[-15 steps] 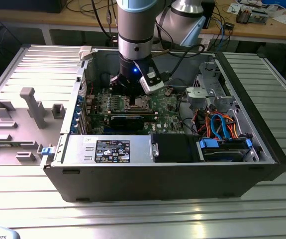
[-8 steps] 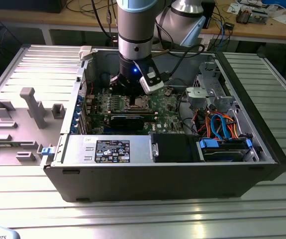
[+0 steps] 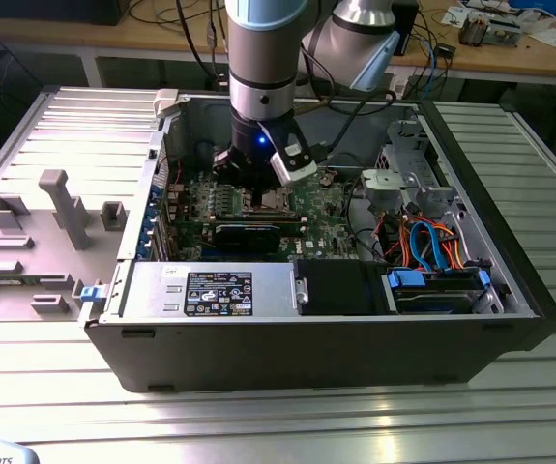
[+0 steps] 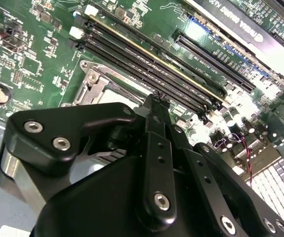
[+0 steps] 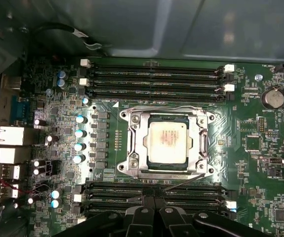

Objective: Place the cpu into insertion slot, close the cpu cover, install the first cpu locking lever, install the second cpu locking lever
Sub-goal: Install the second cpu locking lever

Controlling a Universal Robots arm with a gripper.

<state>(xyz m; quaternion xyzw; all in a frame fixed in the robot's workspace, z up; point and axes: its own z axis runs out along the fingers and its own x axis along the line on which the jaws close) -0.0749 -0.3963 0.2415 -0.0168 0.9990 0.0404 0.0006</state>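
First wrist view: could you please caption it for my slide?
The cpu sits in the insertion slot under the cpu cover, gripper alongside.

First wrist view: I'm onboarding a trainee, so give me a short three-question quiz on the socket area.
1. True or false: the cpu sits in the insertion slot.
2. The cpu cover is: A) raised upright, B) lying down around the cpu, C) off the board.
3. Fill in: the tool, shut, hangs over the green ____.
Key: 1 true; 2 B; 3 motherboard.
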